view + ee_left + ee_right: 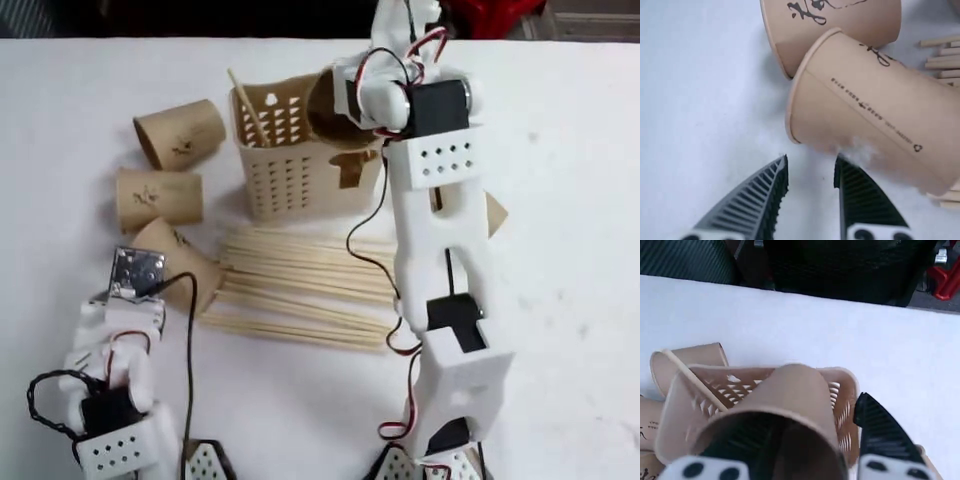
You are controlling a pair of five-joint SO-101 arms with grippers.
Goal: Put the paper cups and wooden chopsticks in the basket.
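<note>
R gripper (832,427) open around cup's wall, one finger inside, over basket (300,180). L gripper (811,162) spread open, just short of lying cup (875,110) on table (560,200), by sticks (300,290). Cups look light and crushable, so pinch rim gently. Sticks stiff, thin: take mid-length.

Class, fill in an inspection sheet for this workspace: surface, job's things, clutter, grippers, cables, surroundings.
Surface: white table, bare at the right.
Job's things: basket upright, one chopstick standing in it; three lying cups beside it; chopstick pile flat in front.
Clutter: brown piece half hidden behind the right arm, cannot tell what.
Grippers: left gripper open beside a lying cup; right gripper open, one finger inside cup at basket.
Cables: black cable droops from right arm across the pile.
Surroundings: dark chairs beyond the far edge.
</note>
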